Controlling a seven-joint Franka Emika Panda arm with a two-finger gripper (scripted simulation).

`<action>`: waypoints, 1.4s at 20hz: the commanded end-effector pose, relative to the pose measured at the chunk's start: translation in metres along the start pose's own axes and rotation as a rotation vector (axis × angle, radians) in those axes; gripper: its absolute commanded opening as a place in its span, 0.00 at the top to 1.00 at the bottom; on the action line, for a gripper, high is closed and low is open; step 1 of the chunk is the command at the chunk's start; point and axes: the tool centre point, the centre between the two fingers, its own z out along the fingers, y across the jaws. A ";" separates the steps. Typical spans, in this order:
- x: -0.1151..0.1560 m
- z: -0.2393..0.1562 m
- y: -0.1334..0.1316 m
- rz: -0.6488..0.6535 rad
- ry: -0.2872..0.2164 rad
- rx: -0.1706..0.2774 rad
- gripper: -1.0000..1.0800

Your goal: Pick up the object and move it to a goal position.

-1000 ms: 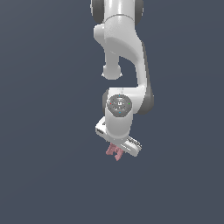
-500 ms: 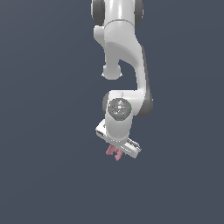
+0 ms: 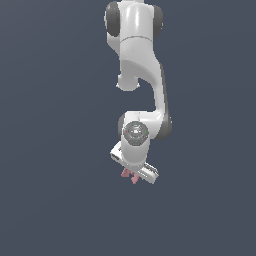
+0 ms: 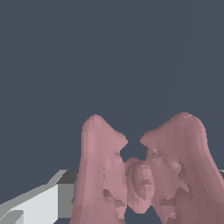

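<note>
The object (image 3: 126, 173), a small pinkish-red piece with short prongs, rests just under the white hand in the exterior view. My gripper (image 3: 132, 175) is open around it, and the hand hides most of the piece. The wrist view is filled by the object (image 4: 98, 166), which shows two tall lobes with a rough knob between them. One white and grey finger (image 4: 41, 204) shows beside it; the other finger is hidden behind the piece.
The white arm (image 3: 140, 60) reaches down from the top of the exterior view to its wrist joint (image 3: 135, 132). Everything around it is plain dark blue-grey, with no surface, edge or marker in sight.
The wrist joint and hand have sunk slightly in the exterior view. The object stays unheld at almost the same spot.
</note>
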 end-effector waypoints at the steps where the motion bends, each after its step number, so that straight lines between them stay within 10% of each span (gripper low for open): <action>1: 0.000 0.001 0.000 0.000 -0.001 -0.001 0.04; 2: 0.000 0.001 0.000 0.000 -0.001 -0.001 1.00; 17: 0.006 -0.002 0.010 0.000 0.001 0.000 1.00; 28: 0.057 -0.019 0.099 0.000 0.000 0.000 1.00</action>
